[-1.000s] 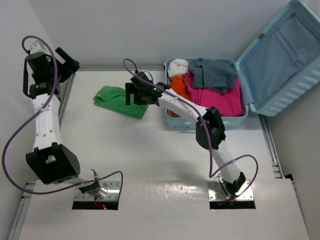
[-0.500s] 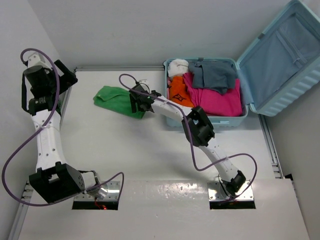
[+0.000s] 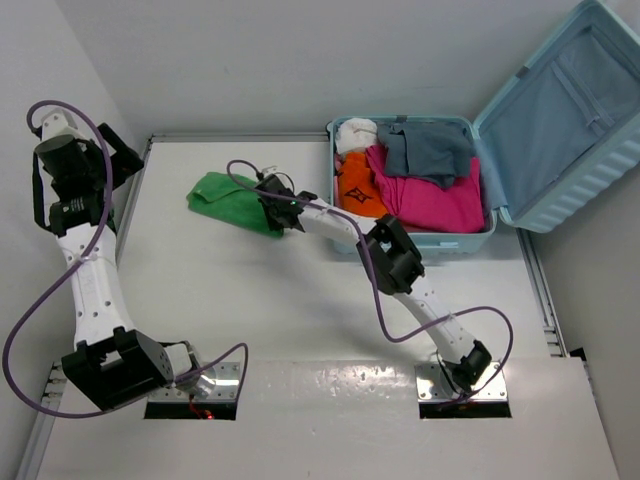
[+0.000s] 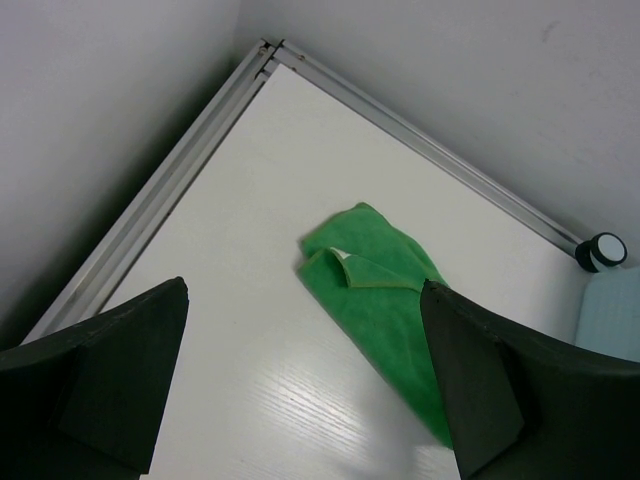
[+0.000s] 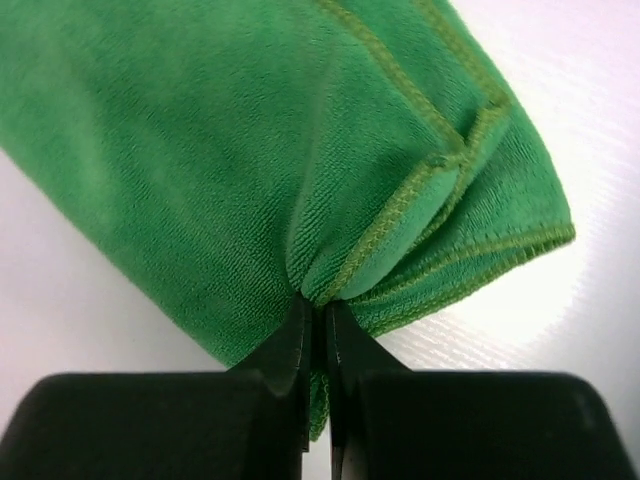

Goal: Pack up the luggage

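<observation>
The pale blue luggage [image 3: 487, 236] lies open at the back right with its lid [image 3: 560, 120] raised. Orange [image 3: 357, 188], pink [image 3: 440, 200], grey [image 3: 432, 150] and white [image 3: 354, 133] clothes fill it. A folded green towel [image 3: 230, 200] [image 4: 385, 300] [image 5: 250, 150] lies on the table left of the luggage. My right gripper [image 3: 277, 216] [image 5: 318, 310] is stretched out to the towel's right end and is shut on a pinch of the green fabric. My left gripper [image 3: 105, 165] [image 4: 305, 385] hangs high at the far left, open, holding nothing.
A metal rail [image 4: 180, 170] runs along the table's left and back edges. A black wheel [image 4: 605, 250] of the luggage shows by the back rail. White walls stand close on the left and behind.
My right gripper has come down onto the green towel and closed on its edge. The left arm has shifted slightly to the left and toward the front.
</observation>
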Tool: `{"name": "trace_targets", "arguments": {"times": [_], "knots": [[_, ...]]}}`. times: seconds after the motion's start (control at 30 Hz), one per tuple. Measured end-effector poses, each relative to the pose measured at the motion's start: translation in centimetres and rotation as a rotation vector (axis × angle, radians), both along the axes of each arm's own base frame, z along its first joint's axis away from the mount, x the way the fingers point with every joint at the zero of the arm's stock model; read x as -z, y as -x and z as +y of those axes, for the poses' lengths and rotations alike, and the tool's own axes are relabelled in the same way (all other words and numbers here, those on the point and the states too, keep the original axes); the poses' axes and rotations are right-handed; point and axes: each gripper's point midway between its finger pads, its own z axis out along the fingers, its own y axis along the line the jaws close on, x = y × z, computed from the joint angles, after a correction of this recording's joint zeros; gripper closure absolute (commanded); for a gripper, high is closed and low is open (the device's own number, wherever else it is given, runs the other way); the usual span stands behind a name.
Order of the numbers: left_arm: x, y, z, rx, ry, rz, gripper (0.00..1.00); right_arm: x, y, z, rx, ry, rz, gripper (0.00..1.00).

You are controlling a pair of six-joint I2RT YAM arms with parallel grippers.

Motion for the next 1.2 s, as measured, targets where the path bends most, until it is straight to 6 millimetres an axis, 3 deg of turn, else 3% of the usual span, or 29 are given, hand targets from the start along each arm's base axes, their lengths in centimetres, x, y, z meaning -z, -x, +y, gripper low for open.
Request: {"name": "trace_targets", "arguments": {"times": [0.17,0.3,0.4,0.63,0.83,0.93,1.03,1.13,1.2], "knots": [[0.3,-0.2,-0.1,0.010,0.009,0.005,0.00,-0.2,0.7,0.2,-0.165,-0.004,0.035,1.00],[1.0,-1.0,-0.3,0.030,0.034,0.014,0.00,-1.6,3.7,-1.3,-0.341,0.053,0.054,1.00],[1.5,-1.6,-0.5,0.044,0.047,0.017,0.00,-4.8,5.7,-1.4,-0.493,0.083,0.012,1.00],[1.7,-3.2,-2.4,0.103,0.058,0.001,0.00,-15.6,6.3,-0.2,-0.761,0.106,-0.260,1.00],[2.1,-4.0,-3.4,0.133,0.060,-0.001,0.00,-19.3,5.9,-1.1,-0.889,0.209,-0.403,1.00],[2.0,-4.4,-3.9,0.149,0.058,-0.006,0.00,-20.4,4.9,-2.7,-0.901,0.265,-0.437,1.00],[2.1,-4.8,-4.4,0.165,0.058,-0.008,0.00,-21.5,2.6,-5.9,-0.852,0.321,-0.455,1.00],[2.4,-5.4,-5.1,0.183,0.058,-0.005,0.00,-23.0,-0.4,-11.1,-0.749,0.378,-0.463,1.00],[2.8,-5.7,-5.5,0.195,0.060,0.002,0.00,-23.8,-2.0,-15.6,-0.659,0.415,-0.458,1.00]]}}
